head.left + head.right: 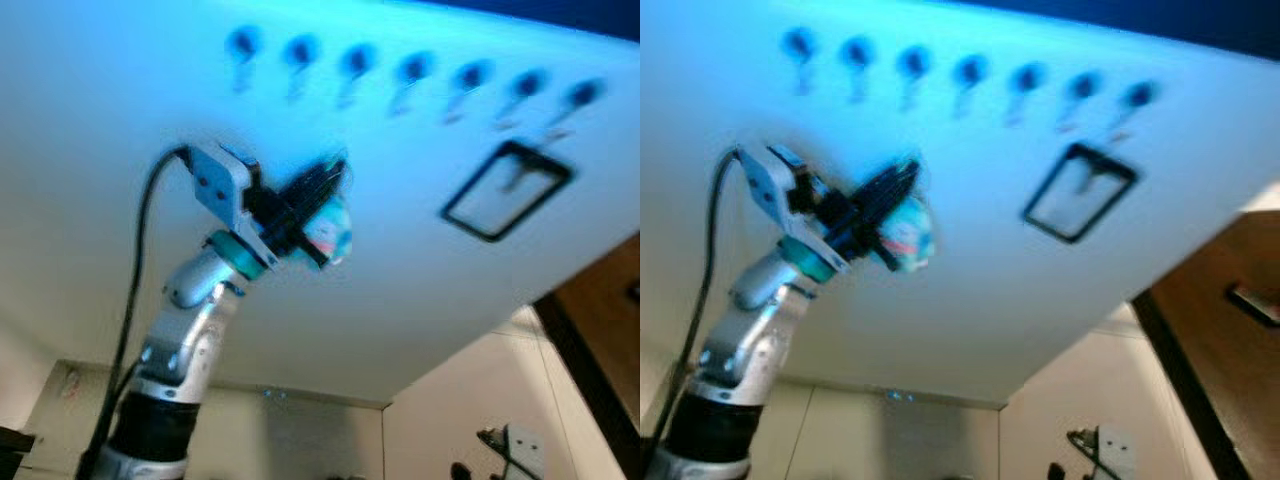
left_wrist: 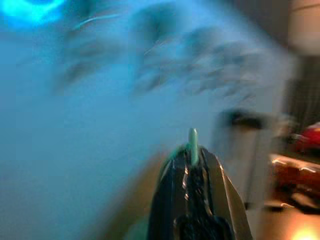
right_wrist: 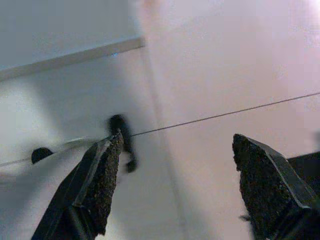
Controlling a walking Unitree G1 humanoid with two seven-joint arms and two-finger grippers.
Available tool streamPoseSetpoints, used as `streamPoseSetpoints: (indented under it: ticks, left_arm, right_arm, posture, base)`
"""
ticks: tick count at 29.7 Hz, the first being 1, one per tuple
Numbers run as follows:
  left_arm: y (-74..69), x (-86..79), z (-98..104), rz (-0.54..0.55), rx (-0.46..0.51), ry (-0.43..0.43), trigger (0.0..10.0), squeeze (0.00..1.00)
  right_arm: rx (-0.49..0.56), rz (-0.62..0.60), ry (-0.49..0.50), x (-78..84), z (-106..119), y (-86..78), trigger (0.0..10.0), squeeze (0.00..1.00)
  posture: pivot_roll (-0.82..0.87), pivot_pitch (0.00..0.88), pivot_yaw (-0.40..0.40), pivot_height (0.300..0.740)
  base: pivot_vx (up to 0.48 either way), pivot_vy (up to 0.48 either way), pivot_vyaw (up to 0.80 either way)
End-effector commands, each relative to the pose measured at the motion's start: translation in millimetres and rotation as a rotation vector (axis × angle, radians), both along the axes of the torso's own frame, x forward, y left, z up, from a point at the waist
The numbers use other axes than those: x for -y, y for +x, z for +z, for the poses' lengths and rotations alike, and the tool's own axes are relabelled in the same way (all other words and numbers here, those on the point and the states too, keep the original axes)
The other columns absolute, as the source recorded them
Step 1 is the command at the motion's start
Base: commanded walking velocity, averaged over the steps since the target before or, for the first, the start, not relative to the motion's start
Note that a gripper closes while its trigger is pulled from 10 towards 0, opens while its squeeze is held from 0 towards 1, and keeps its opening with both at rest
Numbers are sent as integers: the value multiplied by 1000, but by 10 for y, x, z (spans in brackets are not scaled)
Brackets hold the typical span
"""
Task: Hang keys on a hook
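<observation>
The right gripper (image 3: 175,187) hangs idle, its two black fingers spread wide and empty, pointed at a pale tiled floor (image 3: 230,75). The left gripper (image 1: 315,215) is raised at the end of its silver arm toward a white wall panel (image 1: 150,90); its fingers are pressed together on the keys (image 1: 330,232), of which a pale fob with teal and pink markings shows below the fingers. In the left wrist view a thin teal cord of the keys stands up between the closed fingers; that picture is heavily blurred. The held keys sit close to the panel, below the row of hooks (image 1: 410,72), which runs across the panel higher up as a line of seven dark pegs. Nearer the robot's right, a dark rectangular frame (image 1: 507,190) hangs from one of those pegs. The hooks directly above the gripper appear bare, though blur prevents certainty. Judgement: the step in hand is the approach, with the keys carried but not yet on any hook. The next move calls for lifting the gripper to a free peg, lining up the ring with the peg's tip, and releasing only once the ring is seated; whether a ring is presented cannot be told.
</observation>
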State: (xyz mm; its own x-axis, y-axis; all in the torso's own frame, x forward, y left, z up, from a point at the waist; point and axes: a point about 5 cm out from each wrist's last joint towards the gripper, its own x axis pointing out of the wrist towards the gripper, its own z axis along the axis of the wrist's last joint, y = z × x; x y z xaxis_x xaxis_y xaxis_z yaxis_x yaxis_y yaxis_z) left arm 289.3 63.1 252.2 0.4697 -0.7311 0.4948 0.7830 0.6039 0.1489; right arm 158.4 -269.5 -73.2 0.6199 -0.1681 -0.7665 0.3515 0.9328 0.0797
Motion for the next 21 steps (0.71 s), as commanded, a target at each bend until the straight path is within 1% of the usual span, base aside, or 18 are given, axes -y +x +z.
streamPoseSetpoints:
  ticks: [1,4,7,9,10,13,15,16,17,18,19,21]
  left_arm:
    - [-27,-15,-35,-21,-13,5,10000,0]
    - [-51,-1,-45,-36,-16,5,10000,0]
    - [-98,-29,-37,-86,-24,-27,10000,0]
    - [-147,-84,-41,-129,-16,-27,10000,0]
    - [-151,-138,-45,-133,-18,-25,10000,0]
    - [-151,-174,-47,-133,-20,-23,10000,0]
    - [-83,-306,-41,-54,-24,-16,10000,0]
    - [-83,-306,-41,-54,-24,-16,10000,0]
    - [-55,-362,-25,-16,-20,-21,10000,0]
    - [-35,-421,-1,16,-16,-38,10000,0]
    - [-35,-421,-1,16,-16,-38,10000,0]
    - [-16,-515,29,59,-11,-73,10000,0]
  right_arm:
    - [-30,-8,21,-42,-53,-83,10000,0]
    - [-28,-9,22,-40,-50,-79,10000,0]
    - [-28,-9,23,-38,-48,-75,10000,0]
    - [-27,-9,23,-35,-47,-75,10000,0]
    - [-28,-9,24,-34,-47,-76,10000,0]
    - [-28,-8,24,-33,-46,-76,10000,0]
    - [-29,-6,22,-27,-45,-77,10000,0]
    - [-29,-6,22,-27,-45,-77,10000,0]
    - [-29,-5,20,-20,-43,-78,10000,0]
    - [-30,-3,19,-15,-40,-76,10000,0]
    - [-30,-3,19,-15,-40,-76,10000,0]
    - [-30,0,15,0,-34,-72,10000,0]
  posture:
    - [38,88,-15,740]
    - [37,87,-17,740]
    - [36,88,-17,740]
    - [35,87,-18,740]
    - [35,88,-21,740]
    - [35,88,-21,740]
    - [38,89,-24,740]
    - [38,89,-24,740]
    - [39,89,-27,740]
    - [39,88,-27,740]
    - [39,88,-27,740]
    - [38,87,-30,740]
  base:
    - [0,-409,0]
    - [0,-360,0]
    - [0,0,0]
    - [0,0,0]
    - [0,0,0]
    - [0,0,0]
    - [0,0,0]
    - [0,0,0]
    - [0,0,0]
    - [0,0,0]
    - [0,0,0]
    - [0,0,0]
